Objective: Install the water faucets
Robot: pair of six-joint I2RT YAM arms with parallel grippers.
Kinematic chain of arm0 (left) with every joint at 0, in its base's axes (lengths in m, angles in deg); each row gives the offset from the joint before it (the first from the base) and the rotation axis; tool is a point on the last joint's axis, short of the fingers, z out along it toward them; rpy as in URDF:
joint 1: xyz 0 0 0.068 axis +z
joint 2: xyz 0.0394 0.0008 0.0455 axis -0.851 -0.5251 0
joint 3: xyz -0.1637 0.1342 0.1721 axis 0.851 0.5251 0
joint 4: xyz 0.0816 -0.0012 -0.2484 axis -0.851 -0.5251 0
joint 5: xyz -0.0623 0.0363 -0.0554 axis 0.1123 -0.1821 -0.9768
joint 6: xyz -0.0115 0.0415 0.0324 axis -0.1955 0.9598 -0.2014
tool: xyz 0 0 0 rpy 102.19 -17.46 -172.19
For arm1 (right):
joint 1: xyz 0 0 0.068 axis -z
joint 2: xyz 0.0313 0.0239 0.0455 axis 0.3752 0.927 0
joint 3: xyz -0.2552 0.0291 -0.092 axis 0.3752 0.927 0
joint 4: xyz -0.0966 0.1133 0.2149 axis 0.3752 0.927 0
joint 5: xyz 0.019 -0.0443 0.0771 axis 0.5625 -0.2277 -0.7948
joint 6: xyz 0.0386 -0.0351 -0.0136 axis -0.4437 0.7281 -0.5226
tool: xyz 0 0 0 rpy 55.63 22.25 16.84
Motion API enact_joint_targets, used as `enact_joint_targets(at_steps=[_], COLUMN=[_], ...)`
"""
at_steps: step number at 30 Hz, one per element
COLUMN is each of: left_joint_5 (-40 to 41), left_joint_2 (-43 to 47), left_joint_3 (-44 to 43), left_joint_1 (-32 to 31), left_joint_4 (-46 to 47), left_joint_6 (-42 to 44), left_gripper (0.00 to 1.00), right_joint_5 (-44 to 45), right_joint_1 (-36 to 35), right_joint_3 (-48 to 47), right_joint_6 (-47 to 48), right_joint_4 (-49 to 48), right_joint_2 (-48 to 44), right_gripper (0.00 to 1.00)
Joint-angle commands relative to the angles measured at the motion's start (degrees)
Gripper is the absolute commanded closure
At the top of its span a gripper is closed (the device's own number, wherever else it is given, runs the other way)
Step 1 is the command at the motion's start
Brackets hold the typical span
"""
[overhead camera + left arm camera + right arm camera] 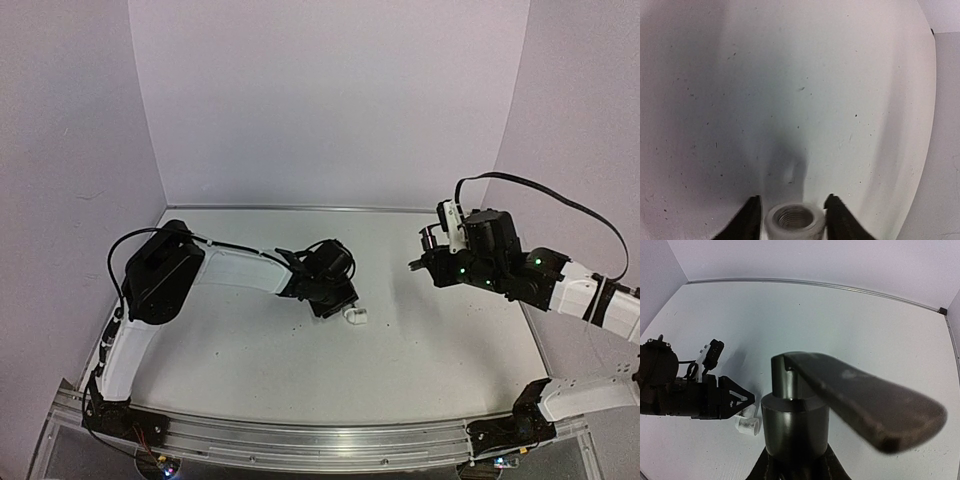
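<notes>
A short white threaded fitting (794,220) lies on the table between the fingers of my left gripper (794,222). The jaws stand open close on either side, with a sliver of table showing at the left finger (750,222). From above, the fitting (356,317) sits at the tip of the left gripper (338,303). In the right wrist view it (747,425) lies on its side next to the left gripper's black fingertip (737,399). My right gripper (795,462) is shut on the dark faucet piece (795,425), a round body with a long flat spout reaching right. It hangs above the table's right side (430,240).
The white table (300,370) is walled by pale panels at the back and sides. A metal rail (320,440) with both arm bases runs along the near edge. The right arm's black cable (560,200) loops above its wrist.
</notes>
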Motion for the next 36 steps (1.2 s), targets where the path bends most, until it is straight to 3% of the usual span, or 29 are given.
enact_joint_targets(at_steps=[1,3,5,10,11,14,17,24,27,36], left_joint_5=[5.6,5.1,3.8,0.8,0.9,-1.1,-8.6,-16.0,-17.1,-16.9], left_joint_2=[1.1,2.3,3.2,5.3,6.4,11.0,12.9,15.1,12.1,3.0], left_joint_3=[0.4,1.1,0.9,0.7,1.1,3.8,4.6,3.5,-1.2,-10.9], left_joint_1=[-0.2,-0.1,-0.1,0.1,0.1,0.1,0.1,0.1,0.2,0.1], left_joint_4=[-7.0,-7.0,-6.9,-7.0,-7.4,-7.1,-5.1,-6.3,-11.1,-14.3], left_joint_6=[6.8,11.5,16.3,28.0,30.6,36.7,47.8,68.7,73.4,72.6], left_gripper=[0.66,0.67,0.62,0.64,0.62,0.41,0.34,0.18,0.14,0.14], right_joint_5=[-0.2,-0.3,-0.3,-1.0,-1.1,-1.1,-1.1,-1.6,-1.4,-1.6], right_joint_1=[-0.3,-0.2,-0.3,-0.3,-0.3,-0.3,-0.3,-0.2,-0.3,-0.3], right_joint_3=[0.0,0.1,0.3,0.1,0.0,0.1,0.0,0.0,-0.3,-0.6], right_joint_6=[0.0,-0.1,-0.2,-0.4,-0.4,-0.3,-0.2,-0.4,-0.7,-2.0], right_joint_4=[-3.8,-4.0,-4.2,-4.4,-4.4,-4.4,-4.4,-3.9,-3.5,-2.4], right_joint_2=[-1.7,-1.7,-1.6,-1.0,-1.1,-1.0,-0.6,-0.3,-0.3,-0.6], right_gripper=[1.0,1.0,1.0,1.0,1.0,1.0,1.0,1.0,1.0,1.0])
